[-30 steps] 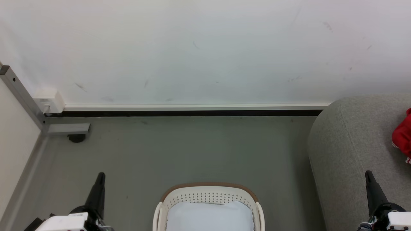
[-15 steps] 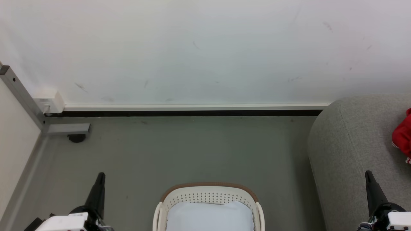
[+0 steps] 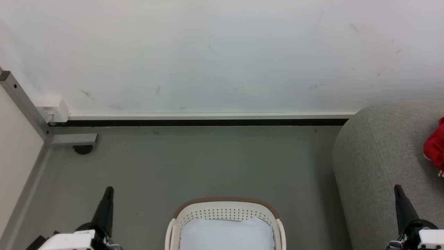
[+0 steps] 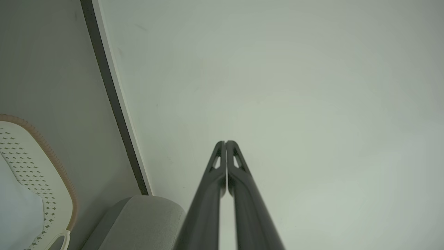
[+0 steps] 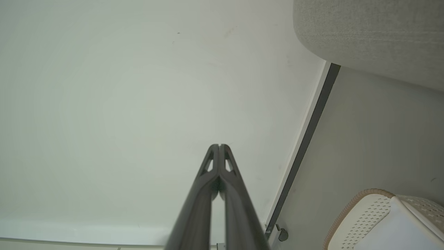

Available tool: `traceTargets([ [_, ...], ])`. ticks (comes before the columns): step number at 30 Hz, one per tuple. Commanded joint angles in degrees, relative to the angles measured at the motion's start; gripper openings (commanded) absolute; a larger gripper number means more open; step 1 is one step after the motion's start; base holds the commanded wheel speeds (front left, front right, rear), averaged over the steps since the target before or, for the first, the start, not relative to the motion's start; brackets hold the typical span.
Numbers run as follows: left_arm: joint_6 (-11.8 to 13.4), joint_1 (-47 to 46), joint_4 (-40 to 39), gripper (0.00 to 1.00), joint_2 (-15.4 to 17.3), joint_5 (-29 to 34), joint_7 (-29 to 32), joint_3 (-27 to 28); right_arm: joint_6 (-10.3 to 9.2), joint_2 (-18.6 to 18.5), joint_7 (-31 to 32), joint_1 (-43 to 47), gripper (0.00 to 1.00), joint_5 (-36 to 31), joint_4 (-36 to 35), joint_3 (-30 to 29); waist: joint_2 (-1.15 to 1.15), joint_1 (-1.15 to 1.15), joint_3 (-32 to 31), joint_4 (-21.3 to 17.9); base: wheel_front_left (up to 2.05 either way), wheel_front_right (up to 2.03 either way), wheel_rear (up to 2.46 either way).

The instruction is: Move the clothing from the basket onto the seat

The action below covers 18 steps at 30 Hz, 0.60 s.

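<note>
On the seat: red clothing (image 3: 435, 146) is seen lying on the grey seat (image 3: 381, 156), at the right edge of the head view and partly cut off by it.
Basket: the basket (image 3: 225, 212) is set on the floor (image 3: 208, 163) at the bottom middle, near the seat but apart from it. A pale pad (image 3: 225, 234) is seen lying in it, and no red is seen in the part shown. Its near end is cut off by the frame.
Left gripper: the left gripper (image 3: 109, 190) is closed and empty. In its wrist view the fingers (image 4: 210, 194) are pressed together with nothing between them. It is held left of the basket, pointed toward the wall (image 3: 208, 52).
Right gripper: the right gripper (image 3: 398, 187) is likewise closed on nothing, with its fingers (image 5: 199, 201) shown tip to tip. It is seen against the seat's near side, well apart from the clothing.
Done: at least one garment is judged to be already on the seat.
Left: whether more clothing is hidden under the pad or in the basket's unseen end cannot be told. If none is there, the task is judged complete or nearly so.
Risk: should a further check be made, the pad could be taken for clothing. It is not to be moved.
</note>
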Motion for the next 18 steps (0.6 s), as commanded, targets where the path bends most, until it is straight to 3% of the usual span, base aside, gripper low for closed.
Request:
traceTargets([
  [1, -0.37, -0.55, -0.17, 0.00, 0.37, -0.78, 0.21, 0.14, -0.13, -0.06, -0.11, -0.66, 0.00, -0.23, -0.17, -0.22, 0.00, 0.00, 0.00, 0.00, 0.00, 0.00, 0.00],
  [18, -0.37, -0.55, -0.17, 0.00, 0.38, -0.78, 0.20, 0.13, -0.13, 0.01, 0.00, -0.67, 0.00, -0.34, -0.16, -0.31, 0.00, 0.00, 0.00, 0.00, 0.00, 0.00, 0.00],
])
